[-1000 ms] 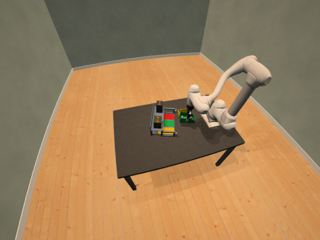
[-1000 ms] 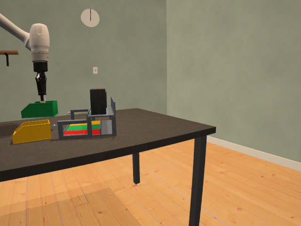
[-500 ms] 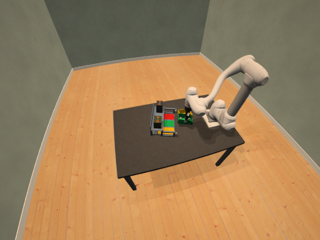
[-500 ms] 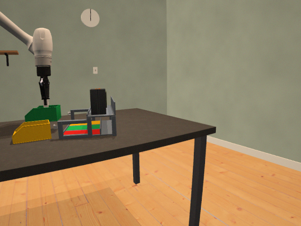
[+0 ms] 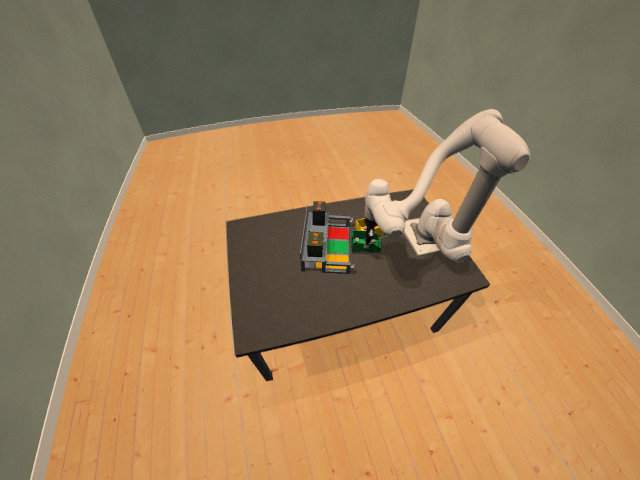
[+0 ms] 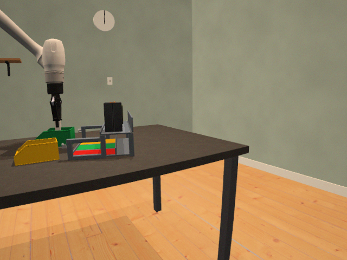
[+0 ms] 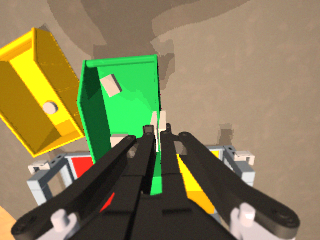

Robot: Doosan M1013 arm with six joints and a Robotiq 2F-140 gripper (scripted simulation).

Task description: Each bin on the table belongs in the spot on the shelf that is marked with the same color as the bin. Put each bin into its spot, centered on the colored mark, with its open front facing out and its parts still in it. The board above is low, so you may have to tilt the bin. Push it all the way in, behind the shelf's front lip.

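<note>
Table closest, yellow bin on it, green bin in the gripper's pinch

The table [image 5: 284, 310] [image 6: 182, 145] [image 7: 240, 75] comes first from where I stand, dark-topped. Yellow bin [image 5: 360, 224] [image 6: 39, 152] [image 7: 65, 80] upright on it, between seven and eight o'clock from the green bin [image 5: 368, 248] [image 6: 67, 137] [image 7: 130, 110]. Gripper [image 5: 369, 236] [image 6: 58, 128] [image 7: 159, 119]: fingers nearly together, pinching one thin side wall of the green bin. Whether its base touches the table, I cannot tell.

From overhead, the shelf [image 5: 310, 227] [image 6: 103, 148] [image 7: 242, 172] lies at nine o'clock from the green bin; both bins are outside it. Its marks, same view: red mark [image 5: 337, 234] [image 6: 84, 152] toward twelve, green mark [image 5: 337, 246] [image 6: 92, 146] central, yellow mark [image 5: 337, 257] [image 6: 110, 141] toward six. Two dark boxes [image 5: 318, 214] [image 6: 113, 116] stand on the upper board.

Wrist view: pale block [image 7: 110, 85] at eleven o'clock inside the green bin; round pale part [image 7: 50, 107] inside the yellow.

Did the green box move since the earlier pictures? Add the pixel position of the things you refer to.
Yes. In the outside view, the green box [image 5: 366, 249] [image 6: 66, 137] [image 7: 125, 112] has moved lower and closer to the grey shelf [image 5: 303, 242] [image 6: 103, 147] [image 7: 244, 176].
</note>
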